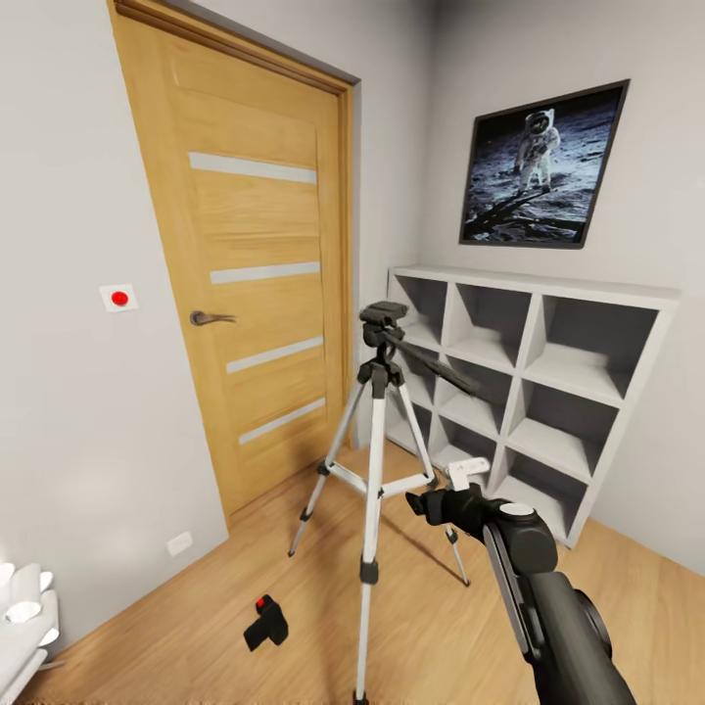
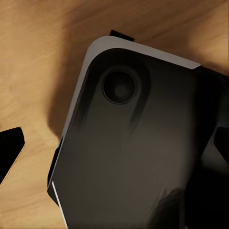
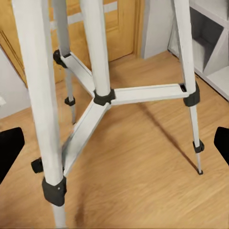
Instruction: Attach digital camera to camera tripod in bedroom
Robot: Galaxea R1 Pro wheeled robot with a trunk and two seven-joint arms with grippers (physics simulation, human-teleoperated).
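Black right pincer (image 1: 421,506) wide open, empty.

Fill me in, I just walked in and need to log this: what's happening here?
A two-armed robot stands facing a camera tripod set up on the wood floor between an oak door and a white cube shelf. Its right gripper is open and empty, held out beside the tripod's legs. The digital camera lies on the floor by the tripod, not yet picked up or mounted.
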